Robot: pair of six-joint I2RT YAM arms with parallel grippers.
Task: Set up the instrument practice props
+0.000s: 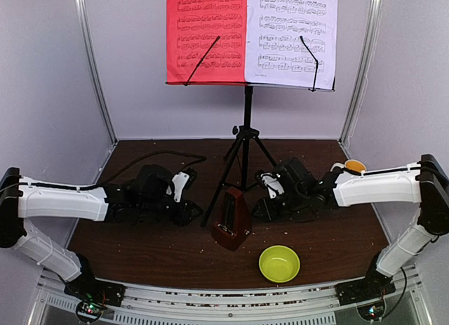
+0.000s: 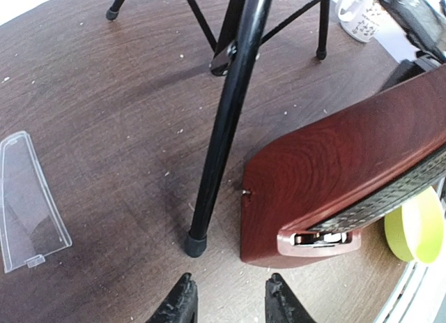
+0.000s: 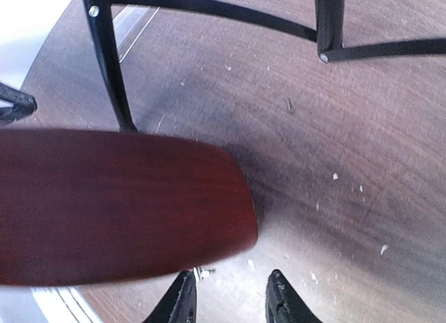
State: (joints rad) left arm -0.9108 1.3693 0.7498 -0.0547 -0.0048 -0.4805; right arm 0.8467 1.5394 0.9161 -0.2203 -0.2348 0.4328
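Observation:
The black music stand (image 1: 247, 139) rises at the back on tripod legs (image 2: 223, 128), its desk holding a red sheet (image 1: 207, 34) and a white sheet (image 1: 291, 34). The brown metronome (image 1: 231, 227) stands upright on the table just in front of the legs. Its clear cover (image 2: 28, 204) lies flat on the table, off to the left. My left gripper (image 2: 232, 303) is open and low on the table, just left of the metronome (image 2: 327, 183). On the metronome's (image 3: 118, 204) other side, my right gripper (image 3: 230, 300) is open and holds nothing.
A yellow-green bowl (image 1: 279, 263) sits near the front edge, right of the metronome. A patterned white mug (image 2: 359, 16) stands at the right, behind my right arm. A black cable (image 1: 151, 158) loops from my left arm above the dark wooden table (image 1: 140, 248).

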